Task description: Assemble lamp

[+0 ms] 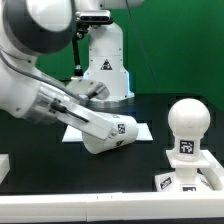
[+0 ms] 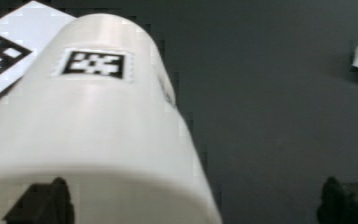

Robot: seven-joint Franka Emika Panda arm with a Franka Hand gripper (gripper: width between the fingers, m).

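The white tapered lamp shade [image 1: 113, 134] lies on its side in front of the marker board [image 1: 140, 130]. In the wrist view the shade [image 2: 105, 130] fills most of the picture's left half, with a square tag on its narrow end. My gripper [image 1: 90, 130] is at the shade's wide end. In the wrist view the gripper [image 2: 194, 203] is open, its dark fingertips [image 2: 44, 200] wide apart. One fingertip is over the shade, the other over bare table; neither visibly grips it. The round ball bulb [image 1: 186, 118] stands upright on the blocky base [image 1: 190, 177] at the exterior view's right.
The black table [image 1: 40, 150] carries it all. The marker board [image 2: 7, 50] also shows beside the shade's narrow end in the wrist view. A white part [image 1: 3, 166] sits at the exterior view's left edge. The white robot pedestal [image 1: 105, 60] stands behind.
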